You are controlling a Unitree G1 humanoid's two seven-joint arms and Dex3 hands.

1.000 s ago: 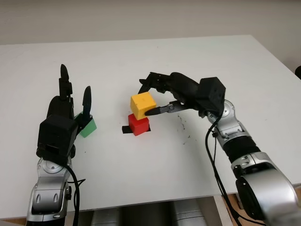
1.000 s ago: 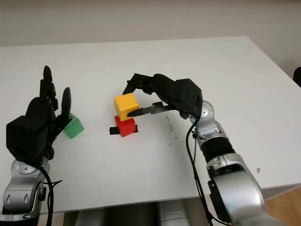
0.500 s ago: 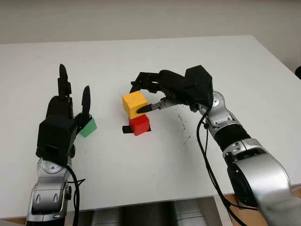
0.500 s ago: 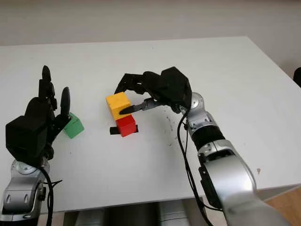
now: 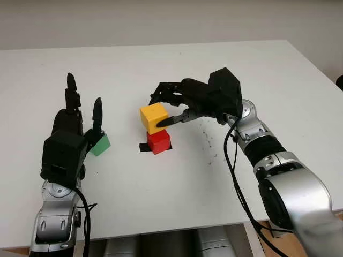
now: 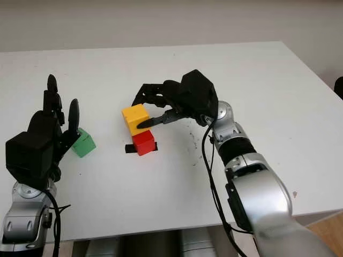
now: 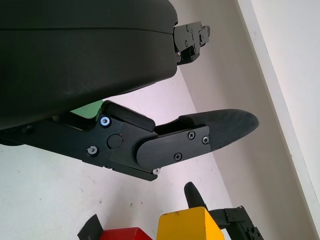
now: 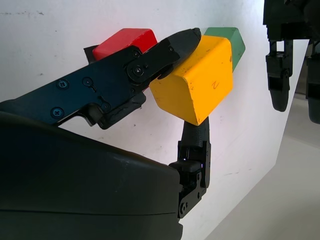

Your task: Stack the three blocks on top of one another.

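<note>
Yellow block [image 5: 154,117]: you are holding it in the right hand [image 5: 177,107], pinched between one finger on its near face and fingers [image 5: 163,93] behind its far side. It is hanging tilted over the red block [image 5: 158,142], offset toward the tabletop's left edge, not yet seated square; whether the two are touching you cannot tell. It is looking rigid, light and smooth-painted, so flat opposite faces are your best hold. A small dark mark is showing on one yellow face in the right wrist view, too small to read.

Red block: it is sitting on a black tape mark [image 5: 144,146] near the middle of the tabletop [image 5: 177,198].

Green block [image 5: 100,144]: it is sitting toward the left edge, well apart from the other two, just beside your left hand [image 5: 72,128], which is open and holding nothing.

No brands or legible writing are showing.
</note>
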